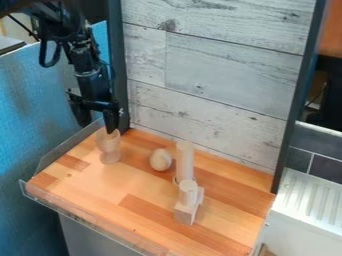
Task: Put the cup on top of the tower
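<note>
Between the cup (109, 150) and the upright blocks (185, 161) sits a rounded piece (160, 160), the gripper (97, 128) hanging released.

Backdrop: whitewashed, knotty wood panel (230, 65), upright behind the table (100, 182)
Frame: dark posts (294, 105) along both panel sides
Tabletop: warm orange-brown wood strips, clear rim (83, 221) at left and front
Left: blue surface (23, 112)
Right: dark tiles (325, 167) with pale joints, above a ridged white surface (310, 205)

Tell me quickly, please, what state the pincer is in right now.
Pincer: open, fingers apart, gripping nothing; one fingertip is at the cup's rim, though whether they touch cannot be told.
</note>
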`<act>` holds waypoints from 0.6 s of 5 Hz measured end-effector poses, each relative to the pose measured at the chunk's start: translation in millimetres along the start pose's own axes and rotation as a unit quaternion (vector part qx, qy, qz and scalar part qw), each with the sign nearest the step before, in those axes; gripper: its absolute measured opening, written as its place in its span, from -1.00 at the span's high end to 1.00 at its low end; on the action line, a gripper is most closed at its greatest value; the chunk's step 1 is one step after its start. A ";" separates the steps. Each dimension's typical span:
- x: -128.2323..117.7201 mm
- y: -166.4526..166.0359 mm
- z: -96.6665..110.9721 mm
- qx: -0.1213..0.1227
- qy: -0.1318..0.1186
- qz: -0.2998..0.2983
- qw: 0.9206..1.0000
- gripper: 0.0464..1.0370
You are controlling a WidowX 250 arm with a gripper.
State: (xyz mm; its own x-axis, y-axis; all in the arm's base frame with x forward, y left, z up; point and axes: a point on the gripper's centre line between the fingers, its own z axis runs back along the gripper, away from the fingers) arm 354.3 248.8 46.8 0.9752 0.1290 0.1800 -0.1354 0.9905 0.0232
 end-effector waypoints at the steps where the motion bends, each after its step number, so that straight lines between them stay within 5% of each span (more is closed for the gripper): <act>1: 2.7 5.6 -15.6 0.007 0.004 0.010 1.000 -0.93; 3: 17.4 14.9 -40.1 0.011 -0.012 0.039 0.999 -0.93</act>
State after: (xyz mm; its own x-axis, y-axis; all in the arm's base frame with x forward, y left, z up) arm 376.3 267.7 10.7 0.9573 0.2038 0.2050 -0.2142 0.9763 0.0296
